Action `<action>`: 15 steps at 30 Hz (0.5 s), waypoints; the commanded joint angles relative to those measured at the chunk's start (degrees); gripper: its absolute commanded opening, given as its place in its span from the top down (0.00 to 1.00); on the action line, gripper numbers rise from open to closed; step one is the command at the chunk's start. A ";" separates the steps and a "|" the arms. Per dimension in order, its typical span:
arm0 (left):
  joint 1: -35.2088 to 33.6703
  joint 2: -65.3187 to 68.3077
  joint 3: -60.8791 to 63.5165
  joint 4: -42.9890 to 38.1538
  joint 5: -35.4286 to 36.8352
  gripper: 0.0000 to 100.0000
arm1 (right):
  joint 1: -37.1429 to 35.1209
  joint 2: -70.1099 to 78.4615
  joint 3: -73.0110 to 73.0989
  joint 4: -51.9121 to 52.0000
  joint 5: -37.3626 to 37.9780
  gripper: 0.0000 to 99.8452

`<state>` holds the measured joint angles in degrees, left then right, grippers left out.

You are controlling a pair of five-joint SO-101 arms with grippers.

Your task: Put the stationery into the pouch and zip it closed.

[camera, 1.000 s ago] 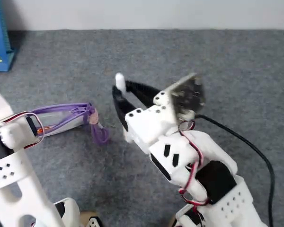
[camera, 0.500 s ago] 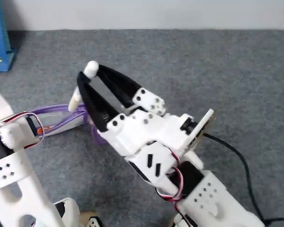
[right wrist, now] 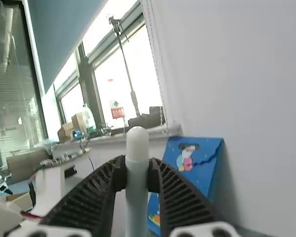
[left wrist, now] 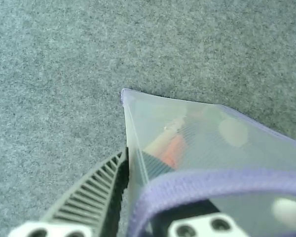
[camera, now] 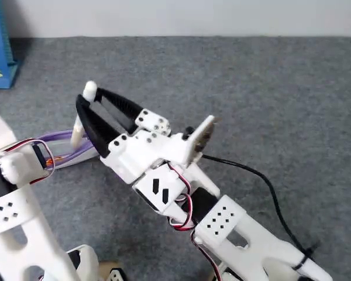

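Blue box (camera: 0,47) sat upper left of the high view, and a black cable (camera: 251,172) ran over the grey worktop (camera: 269,88) at right. My right arm blocked the pouch's (camera: 70,153) right end. The pouch lay left of centre with something orange (left wrist: 172,148) inside. My left hand (left wrist: 138,187) was clamped on the pouch edge. My right hand (camera: 89,102) was closed on a white pen (camera: 78,132), tip poking past the fingertips.

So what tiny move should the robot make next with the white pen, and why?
Probably lower the right hand a little so the white pen slides into the pouch. That hand is shut on the pen, whose lower end sits right by the pouch's purple zip edge, and the pen isn't inside yet.
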<state>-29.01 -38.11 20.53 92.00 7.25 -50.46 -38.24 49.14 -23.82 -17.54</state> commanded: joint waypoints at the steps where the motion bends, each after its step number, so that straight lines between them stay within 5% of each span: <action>1: 0.09 0.62 1.63 -1.32 -0.44 0.99 | -0.48 0.04 2.46 -1.54 -0.70 0.99; 11: 0.18 0.62 1.63 -1.41 -0.44 0.99 | -0.75 0.13 5.54 -1.01 -0.35 0.99; 15: 0.18 0.62 1.71 -1.41 -0.44 0.99 | -3.12 -0.48 5.36 2.86 7.12 0.95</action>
<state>-29.01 -38.11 20.70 92.00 7.25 -51.69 -38.24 55.30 -22.95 -14.99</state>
